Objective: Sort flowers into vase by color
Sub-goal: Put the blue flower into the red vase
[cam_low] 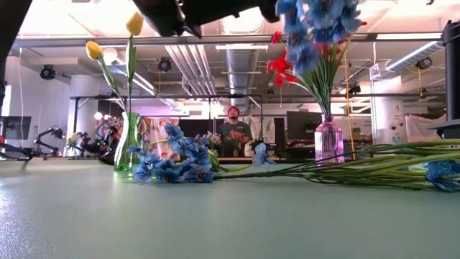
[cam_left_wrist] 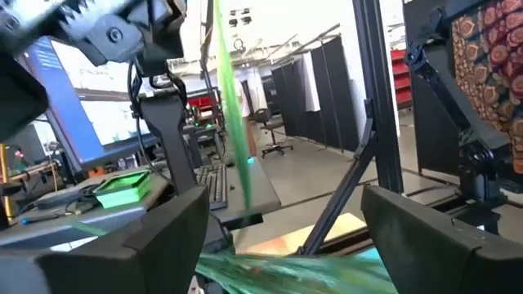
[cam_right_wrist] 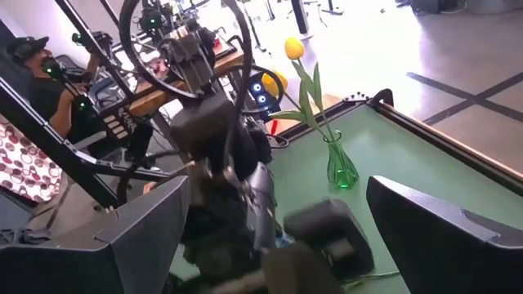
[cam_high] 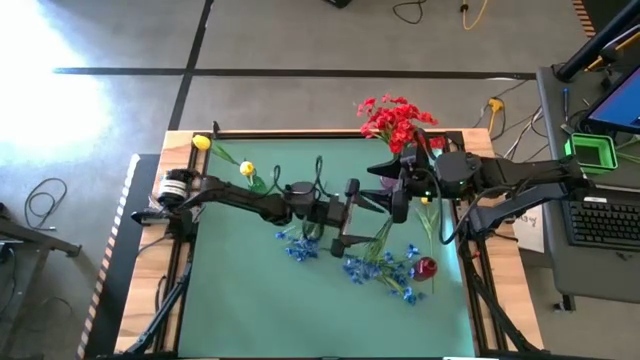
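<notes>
Two glass vases: slim green, ribbed purple; wiry-stemmed flowers.

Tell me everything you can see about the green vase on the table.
The green vase is small and looks like clear green glass, with a round belly and a narrow neck. It stands upright on the green mat, near the far left corner of the table. It holds two yellow flowers on thin green stems with long leaves; one head leans outward. In the low view the blue flowers lie just beside it.
</notes>
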`<action>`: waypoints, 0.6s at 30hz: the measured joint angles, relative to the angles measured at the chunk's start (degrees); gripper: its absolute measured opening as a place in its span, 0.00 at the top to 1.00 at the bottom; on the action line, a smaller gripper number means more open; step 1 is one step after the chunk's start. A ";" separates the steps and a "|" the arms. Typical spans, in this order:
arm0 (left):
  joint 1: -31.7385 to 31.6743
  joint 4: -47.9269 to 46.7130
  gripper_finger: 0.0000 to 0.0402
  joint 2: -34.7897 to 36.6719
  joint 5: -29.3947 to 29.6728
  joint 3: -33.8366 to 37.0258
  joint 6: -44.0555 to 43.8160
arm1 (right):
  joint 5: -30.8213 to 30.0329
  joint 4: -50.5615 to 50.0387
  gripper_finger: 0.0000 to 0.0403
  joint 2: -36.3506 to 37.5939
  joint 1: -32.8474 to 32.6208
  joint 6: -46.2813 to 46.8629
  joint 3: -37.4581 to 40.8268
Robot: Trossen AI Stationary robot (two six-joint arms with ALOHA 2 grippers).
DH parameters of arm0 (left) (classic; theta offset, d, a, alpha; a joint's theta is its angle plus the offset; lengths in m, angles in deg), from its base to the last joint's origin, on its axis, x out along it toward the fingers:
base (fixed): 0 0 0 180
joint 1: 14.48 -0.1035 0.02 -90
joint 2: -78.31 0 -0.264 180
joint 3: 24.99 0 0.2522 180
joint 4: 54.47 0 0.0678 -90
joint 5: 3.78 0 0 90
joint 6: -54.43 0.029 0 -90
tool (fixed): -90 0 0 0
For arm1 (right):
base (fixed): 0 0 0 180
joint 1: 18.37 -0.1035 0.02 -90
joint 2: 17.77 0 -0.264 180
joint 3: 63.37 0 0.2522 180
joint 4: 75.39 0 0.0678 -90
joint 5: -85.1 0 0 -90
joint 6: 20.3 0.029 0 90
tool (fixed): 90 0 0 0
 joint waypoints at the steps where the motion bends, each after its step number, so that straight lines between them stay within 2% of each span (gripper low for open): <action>1: -0.01 0.06 0.24 -0.86 0.17 -0.94 -0.28 | 0.00 0.07 0.10 0.00 0.00 0.02 0.00; 11: -0.01 0.19 0.26 -7.67 0.33 -9.51 -1.24 | 0.02 -0.05 0.10 -0.02 0.00 -0.36 0.11; 15: -0.05 -0.02 0.36 -8.20 0.36 -9.91 -1.17 | 0.02 -0.07 0.10 -0.02 0.00 -0.48 0.31; 18: -0.18 0.53 0.50 -8.14 0.43 -9.69 -0.92 | 0.03 -0.08 0.10 -0.07 0.00 -0.71 0.35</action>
